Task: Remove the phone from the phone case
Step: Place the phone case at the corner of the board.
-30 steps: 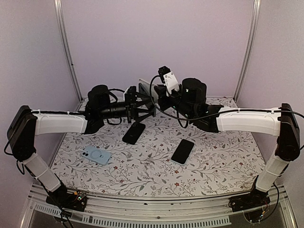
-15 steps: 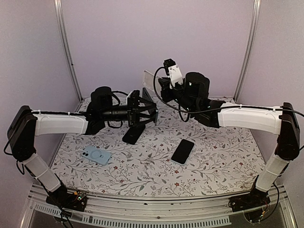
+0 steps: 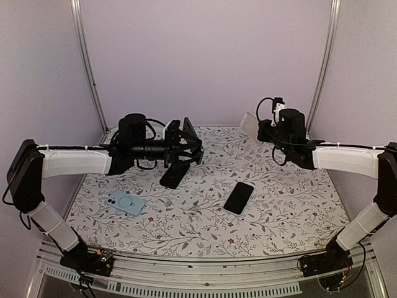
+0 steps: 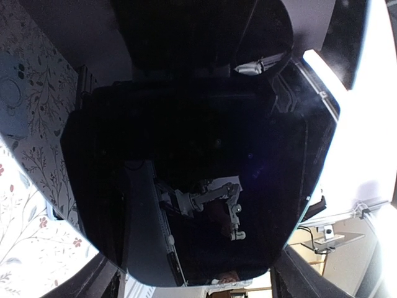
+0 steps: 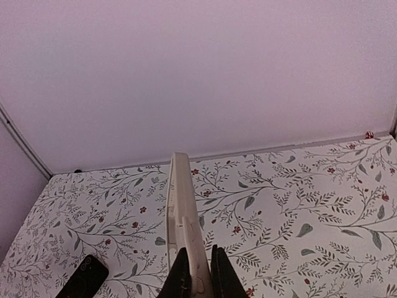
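Separately gripped: glossy blk phone, thin cream case.

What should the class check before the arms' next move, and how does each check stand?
1. Held phone free of the case: ok, they are apart.
2. Right gripper shut on the case: ok.
3. Left gripper firm on the held phone: cannot tell, the screen fills its wrist view.
4. Table bare below the case: ok.
5. Table bare below the held phone: not ok, a black phone lies there.
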Robot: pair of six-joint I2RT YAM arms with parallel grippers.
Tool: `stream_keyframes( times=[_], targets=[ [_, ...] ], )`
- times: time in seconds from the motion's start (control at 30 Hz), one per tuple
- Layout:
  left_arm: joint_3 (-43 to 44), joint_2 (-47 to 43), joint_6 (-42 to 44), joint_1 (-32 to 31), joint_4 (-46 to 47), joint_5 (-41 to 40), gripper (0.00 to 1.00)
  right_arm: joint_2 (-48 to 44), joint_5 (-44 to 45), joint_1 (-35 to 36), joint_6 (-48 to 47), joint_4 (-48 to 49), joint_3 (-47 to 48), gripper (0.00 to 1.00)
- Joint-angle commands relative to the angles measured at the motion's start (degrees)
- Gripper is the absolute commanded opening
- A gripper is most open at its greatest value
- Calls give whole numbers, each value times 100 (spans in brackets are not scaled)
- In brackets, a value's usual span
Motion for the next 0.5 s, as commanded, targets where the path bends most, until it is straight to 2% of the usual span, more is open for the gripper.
stream_keyframes(
  times=[0.0,0.27,0.47],
  targets=[
    [181,-192,321,66,71,21,31,-399,-438,-681,1595,-11,-680,5],
    [209,-205,324,67,78,58,31,-387,-1119,-1829,2934,447,-1801,5],
    [174,-241,333,76,91,76,31,-154,-1421,-2150,3500,846,-2189,8]
  ],
)
